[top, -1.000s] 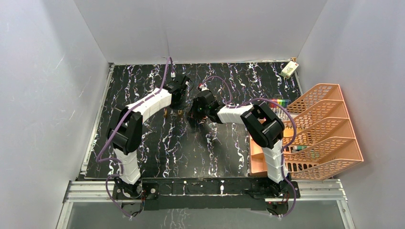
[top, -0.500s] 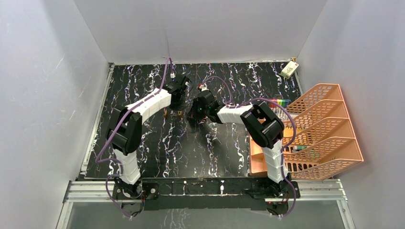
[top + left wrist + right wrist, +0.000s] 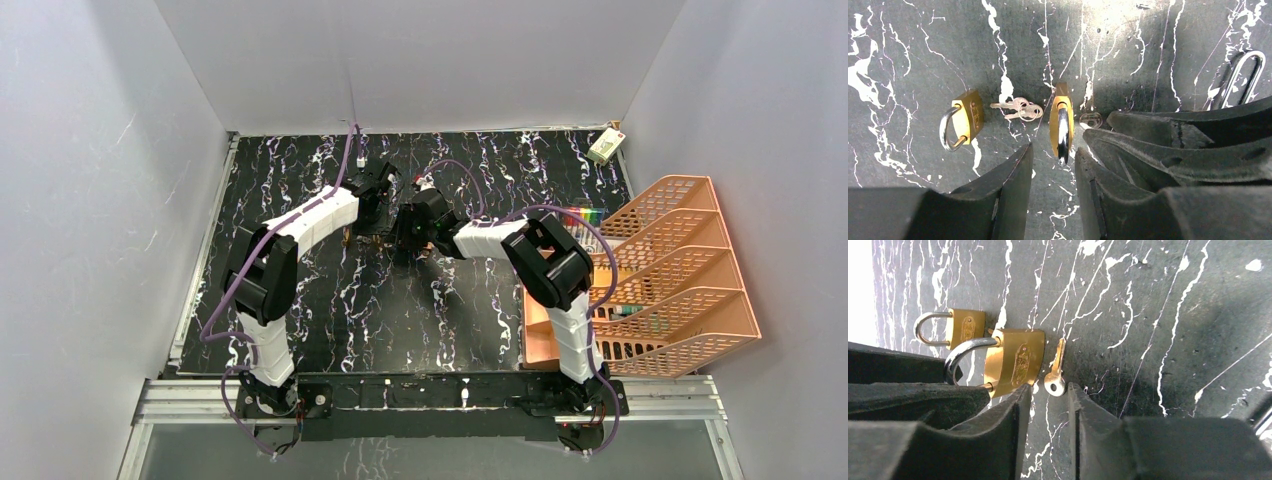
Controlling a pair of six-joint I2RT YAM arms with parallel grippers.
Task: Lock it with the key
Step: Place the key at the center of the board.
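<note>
Right now both pairs of jaws stand narrowly parted, gripping nothing. My right gripper (image 3: pixel 1049 390) hovers just short of the key (image 3: pixel 1055 371), which lies flat on the table (image 3: pixel 1173 315) beside the base of the larger padlock (image 3: pixel 1015 362). My left gripper (image 3: pixel 1053 150) flanks that padlock's shackle end.

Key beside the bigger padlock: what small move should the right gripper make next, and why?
Probably close the right gripper on the key: its head lies right at the mouth of the open jaws, and the key lies loose beside the larger brass padlock, not in it.
</note>
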